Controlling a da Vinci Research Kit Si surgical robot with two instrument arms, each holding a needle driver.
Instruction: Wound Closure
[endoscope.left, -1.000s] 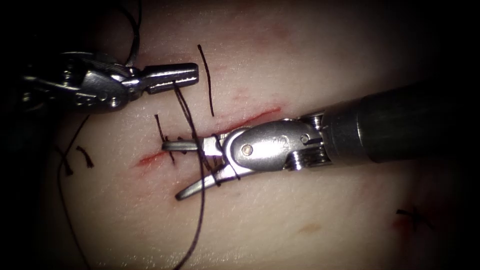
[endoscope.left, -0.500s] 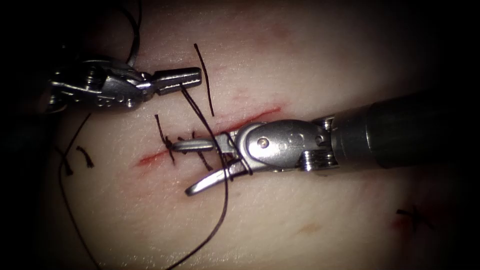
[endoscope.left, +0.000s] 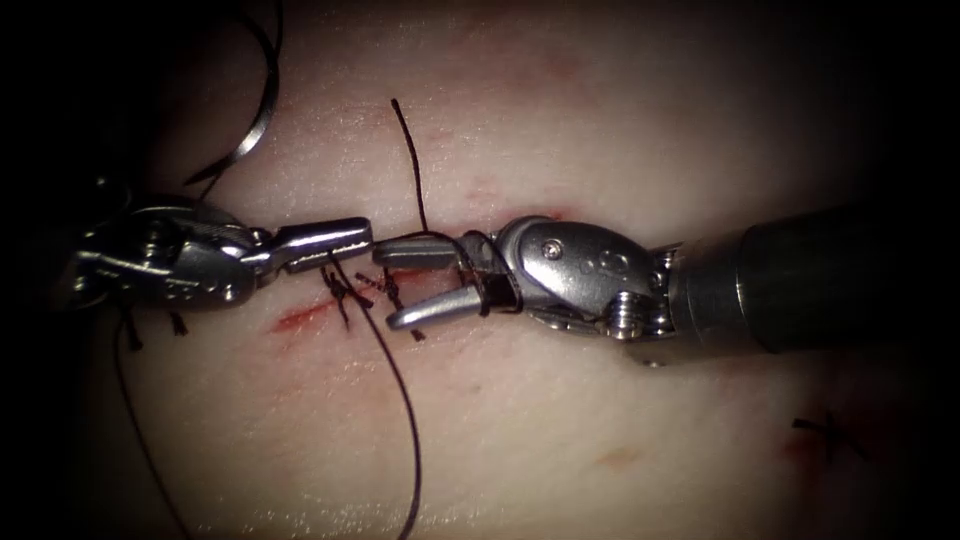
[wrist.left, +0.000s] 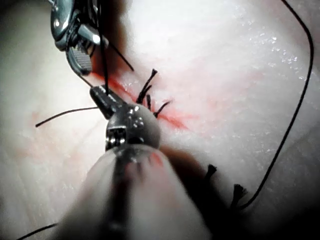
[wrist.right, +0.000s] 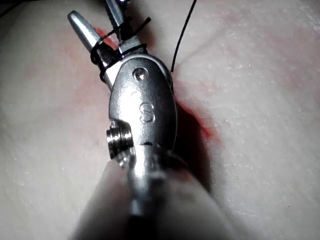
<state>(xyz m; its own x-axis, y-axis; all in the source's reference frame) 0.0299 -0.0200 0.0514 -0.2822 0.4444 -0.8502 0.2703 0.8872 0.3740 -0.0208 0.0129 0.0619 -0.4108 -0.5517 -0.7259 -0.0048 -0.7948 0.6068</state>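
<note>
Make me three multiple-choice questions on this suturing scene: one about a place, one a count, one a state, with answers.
1. Where is the thread looped?
A. round the jaws of the right tool
B. round the shaft of the left tool
C. round the needle
2. How many tools have open jaws?
A. none
B. one
C. two
3. What does the left tool hold?
A. the needle
B. the tissue
C. the thread

Answers:
1 A: dark loops cross the right tool behind its tips.
2 B: the right tool alone gapes, holding nothing.
3 C: it is shut on thread; the needle lies unheld, up-left of the cut.
</note>
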